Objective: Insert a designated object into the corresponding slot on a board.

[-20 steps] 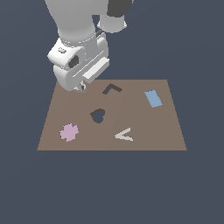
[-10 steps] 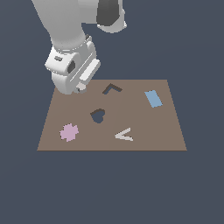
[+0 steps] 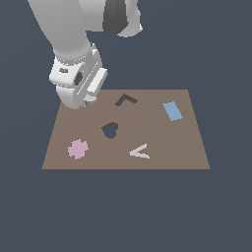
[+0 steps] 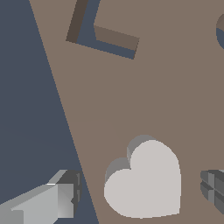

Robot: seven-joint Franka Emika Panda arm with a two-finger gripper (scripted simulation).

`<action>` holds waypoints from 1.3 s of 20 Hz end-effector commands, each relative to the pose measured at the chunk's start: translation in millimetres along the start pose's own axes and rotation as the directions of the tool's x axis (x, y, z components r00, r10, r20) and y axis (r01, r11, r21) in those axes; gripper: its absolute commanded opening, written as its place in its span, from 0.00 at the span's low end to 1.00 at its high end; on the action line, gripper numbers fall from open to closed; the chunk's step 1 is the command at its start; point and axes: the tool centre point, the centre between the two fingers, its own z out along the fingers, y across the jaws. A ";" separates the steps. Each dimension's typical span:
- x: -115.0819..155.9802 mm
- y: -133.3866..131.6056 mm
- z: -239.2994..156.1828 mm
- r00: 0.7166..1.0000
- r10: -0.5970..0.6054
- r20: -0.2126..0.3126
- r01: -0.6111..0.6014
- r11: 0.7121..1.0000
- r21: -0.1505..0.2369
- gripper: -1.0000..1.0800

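Exterior view: brown board [image 3: 197, 147] lying flat, seen from above and in front. Heart-shaped slot [image 3: 110, 130] near the board's middle, dark-walled, blue-grey inside, unfilled. Dark L-shaped cutout [image 3: 126, 100] behind it toward the far edge. Blue rectangular piece [image 3: 172, 110] toward the exterior view's right, near the far edge. Pale V-shaped piece [image 3: 140, 152] near the front edge, in front and to the right of the heart slot. Pink flower-like piece [image 3: 78, 148] toward the exterior view's left, near the front. White arm and wrist housing [image 3: 78, 81] hanging over the board's far-left corner, masking the pincer and whatever sits beneath it.

Wrist view: pale beige-grey heart piece [image 4: 144, 181] resting flat on the board [image 4: 131, 96], just beside the board's edge. Pincer [image 4: 142, 194] spread wide, straddling the heart piece: one light grey finger [image 4: 48, 201] off the board's edge, the other dark finger [image 4: 213, 190] at the frame's border, neither touching the piece. L-shaped cutout [image 4: 98, 33] well apart from the heart piece. Curved rim of another cutout [image 4: 220, 31] barely showing at the frame's border; shape not determinable.
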 end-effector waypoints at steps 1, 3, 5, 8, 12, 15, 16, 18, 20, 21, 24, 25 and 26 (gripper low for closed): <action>-1.2 0.6 0.9 1.000 -0.011 0.000 0.011 1.000 0.000 0.96; -1.2 0.9 1.0 1.000 -0.011 0.001 0.011 1.000 0.000 0.96; -0.5 1.0 0.5 1.000 -0.007 0.001 0.007 1.000 0.000 0.96; -0.5 0.9 0.4 1.000 -0.006 0.001 0.006 1.000 0.000 0.96; -0.4 0.9 5.6 1.000 -0.005 0.001 0.005 1.000 0.000 0.96; -0.3 0.7 15.0 1.000 -0.005 0.001 0.005 1.000 0.000 0.96; -0.2 0.6 17.3 1.000 -0.005 0.001 0.005 1.000 0.000 0.96; -0.1 0.5 20.0 1.000 -0.005 0.001 0.005 1.000 0.000 0.96; -0.1 0.5 20.3 1.000 -0.005 0.001 0.005 1.000 0.000 0.00; -0.1 0.5 20.3 1.000 -0.005 0.001 0.005 1.000 0.000 0.00; -0.1 0.5 20.3 1.000 -0.005 0.001 0.005 1.000 0.000 0.00; -0.1 0.5 20.3 1.000 -0.005 0.001 0.005 1.000 0.000 0.00; -0.1 0.5 20.3 1.000 -0.005 0.001 0.005 1.000 0.000 0.00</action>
